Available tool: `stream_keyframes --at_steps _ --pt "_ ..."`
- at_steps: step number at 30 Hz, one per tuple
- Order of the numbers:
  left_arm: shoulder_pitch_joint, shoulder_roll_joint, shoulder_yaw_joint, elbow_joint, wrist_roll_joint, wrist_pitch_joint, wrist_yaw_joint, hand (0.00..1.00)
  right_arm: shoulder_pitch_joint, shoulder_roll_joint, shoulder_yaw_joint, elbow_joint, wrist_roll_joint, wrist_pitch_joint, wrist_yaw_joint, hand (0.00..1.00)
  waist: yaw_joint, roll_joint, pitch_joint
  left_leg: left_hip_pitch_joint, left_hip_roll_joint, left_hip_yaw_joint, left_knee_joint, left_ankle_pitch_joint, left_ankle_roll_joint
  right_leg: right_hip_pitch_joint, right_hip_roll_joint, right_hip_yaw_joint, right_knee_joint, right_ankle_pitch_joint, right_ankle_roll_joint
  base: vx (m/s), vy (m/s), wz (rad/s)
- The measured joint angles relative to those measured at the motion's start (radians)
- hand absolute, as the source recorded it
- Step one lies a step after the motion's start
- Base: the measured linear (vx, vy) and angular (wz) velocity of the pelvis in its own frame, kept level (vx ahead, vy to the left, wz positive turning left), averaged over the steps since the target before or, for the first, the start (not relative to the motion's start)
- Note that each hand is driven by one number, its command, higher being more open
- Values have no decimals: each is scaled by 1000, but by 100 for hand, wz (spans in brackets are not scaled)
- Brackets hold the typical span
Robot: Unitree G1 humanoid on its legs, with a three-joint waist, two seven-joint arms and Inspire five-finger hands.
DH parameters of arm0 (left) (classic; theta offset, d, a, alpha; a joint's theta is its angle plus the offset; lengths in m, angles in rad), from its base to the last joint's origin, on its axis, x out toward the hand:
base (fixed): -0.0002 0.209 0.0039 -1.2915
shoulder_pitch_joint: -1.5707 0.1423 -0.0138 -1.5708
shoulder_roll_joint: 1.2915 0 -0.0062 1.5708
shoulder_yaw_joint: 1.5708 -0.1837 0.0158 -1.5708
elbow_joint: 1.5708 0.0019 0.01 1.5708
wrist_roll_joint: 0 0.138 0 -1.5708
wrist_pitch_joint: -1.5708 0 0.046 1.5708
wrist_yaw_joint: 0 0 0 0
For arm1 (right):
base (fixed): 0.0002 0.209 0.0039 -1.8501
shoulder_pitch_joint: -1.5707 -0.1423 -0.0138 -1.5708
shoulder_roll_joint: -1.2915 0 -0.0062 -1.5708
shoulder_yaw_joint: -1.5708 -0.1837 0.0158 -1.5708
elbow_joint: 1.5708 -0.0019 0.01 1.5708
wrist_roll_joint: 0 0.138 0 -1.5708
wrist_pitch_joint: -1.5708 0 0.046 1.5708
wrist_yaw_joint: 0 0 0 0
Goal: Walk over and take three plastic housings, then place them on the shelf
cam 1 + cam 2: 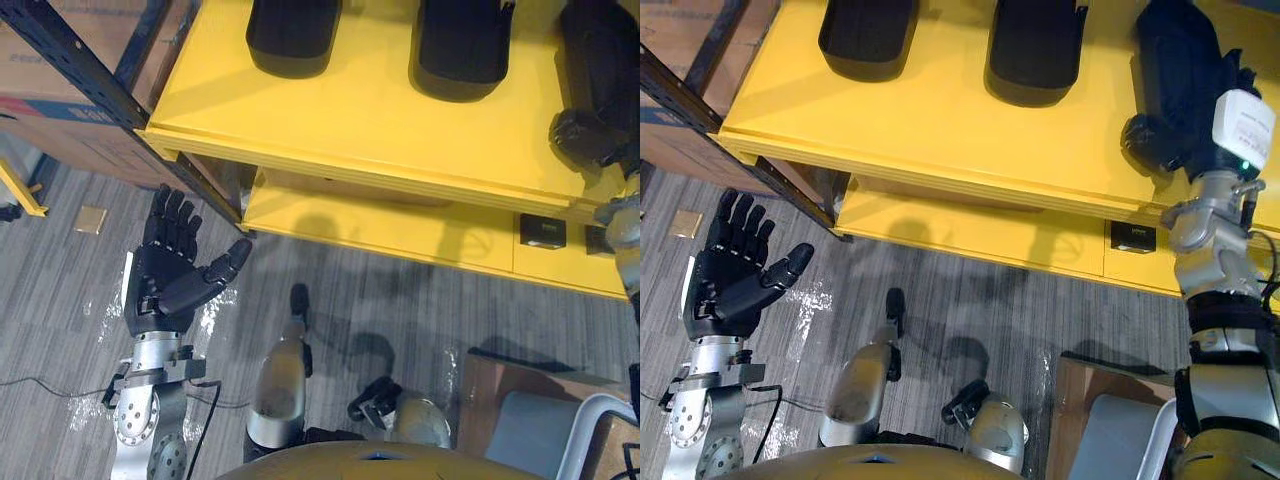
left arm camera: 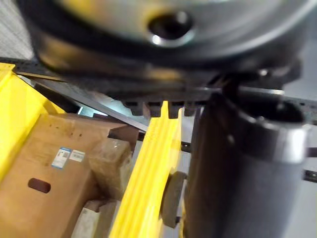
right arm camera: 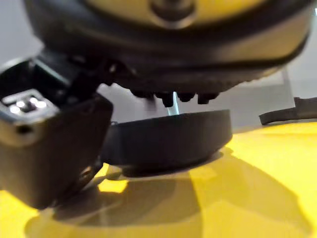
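Observation:
Three black plastic housings lie in a row on the yellow shelf (image 1: 380, 130): one at the left (image 1: 293, 35), one in the middle (image 1: 462, 45), one at the right (image 1: 1180, 50). My right hand (image 1: 1160, 135) reaches onto the shelf and rests over the near end of the right housing. In the right wrist view a housing (image 3: 168, 139) lies flat on the shelf just past the straight fingers, with the thumb (image 3: 49, 144) beside it. My left hand (image 1: 165, 275) hangs open over the floor, below and left of the shelf corner, holding nothing.
A lower yellow shelf (image 1: 400, 230) carries a small black box (image 1: 542, 232). A black rack upright (image 1: 90, 80) and a cardboard box (image 1: 60, 120) stand to the left. Another brown box (image 1: 500, 400) sits on the floor at the lower right.

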Motion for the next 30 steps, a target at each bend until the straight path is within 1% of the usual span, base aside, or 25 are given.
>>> stream_keyframes --at_steps 3,4,7,8,10,13,15,16,20,21,22,24,25,27,28,30 --pt "1 -2 -1 -1 0 6 -1 100 22 26 -23 0 0 12 0 100 -2 1 -17 24 -8 5 -3 -6 7 35 2 -3 -33 10 15 52 -22 -1" --pt "3 -5 -4 -1 0 7 -1 100 29 26 -24 0 0 16 0 100 -1 1 -33 25 -10 6 -5 -5 5 39 4 -3 -46 16 19 64 -26 2" --pt "3 -14 -5 -1 0 15 -2 100 29 31 -26 -8 -4 21 0 100 -3 3 -41 61 -19 18 -6 -7 7 89 10 -7 -91 35 30 67 -24 -3" --pt "3 -17 -8 -1 0 25 -2 100 29 35 -26 -11 -5 21 0 100 -4 4 -57 62 -19 24 -6 -10 10 98 17 -9 -115 46 33 53 -17 -2" --pt "2 -17 -12 -1 3 26 -2 100 30 36 -26 -22 -5 20 0 100 -8 4 -65 69 -19 28 -6 -10 10 116 27 -16 -143 59 35 33 -19 2" --pt "3 -22 -22 -1 23 33 -2 100 30 50 -27 -31 -6 3 0 100 -20 3 -72 90 -20 30 -7 -10 10 153 38 -27 -176 73 38 -14 -8 4" --pt "5 -27 -26 -1 35 45 -2 100 34 73 -36 -58 -6 1 -1 100 -26 6 -92 91 -17 31 -7 -15 9 158 47 -30 -192 80 40 -53 9 0" --pt "9 -28 -37 -1 37 47 -2 100 43 80 -36 -80 -7 -8 -4 100 -28 8 -108 91 -16 34 -7 -19 6 159 47 -29 -195 83 40 -39 13 -4" --pt "28 -43 -60 -1 38 51 -2 100 80 84 -36 -191 -6 -48 -9 100 -32 11 -140 110 -16 53 -9 -31 8 176 54 -19 -234 107 43 -45 26 -11" --pt "31 -44 -59 -1 38 52 0 100 82 84 -37 -209 -6 -57 -8 100 -34 12 -142 112 -15 57 -9 -32 8 178 56 -15 -241 111 43 -53 31 -15" --pt "32 -45 -59 -1 38 55 2 100 93 84 -47 -249 -6 -80 -6 100 -34 13 -142 118 -14 63 -10 -33 9 182 58 -6 -248 117 44 -45 26 -15" --pt "33 -45 -60 -1 38 67 7 100 124 84 -57 -304 -5 -112 9 100 -38 12 -147 129 -15 70 -12 -37 9 194 59 -2 -263 126 45 -47 22 -10" --pt "37 -46 -60 -1 38 70 9 100 153 85 -61 -341 -4 -130 24 100 -42 10 -160 128 -16 74 -12 -40 11 194 60 -1 -272 131 47 -40 16 -6" --pt "38 -46 -58 -1 39 69 11 100 204 107 -94 -396 -4 -159 56 100 -54 8 -170 129 -16 78 -12 -42 12 197 60 0 -283 139 49 -35 15 -5" --pt "37 -46 -59 -1 39 69 16 100 245 135 -123 -427 -2 -174 69 100 -60 3 -177 129 -16 82 -12 -42 12 197 59 2 -289 143 50 -35 16 -8" --pt "36 -46 -58 -1 39 69 19 100 317 166 -166 -462 4 -178 92 100 -68 0 -186 129 -16 88 -12 -45 12 197 59 7 -298 150 52 -38 20 -7"
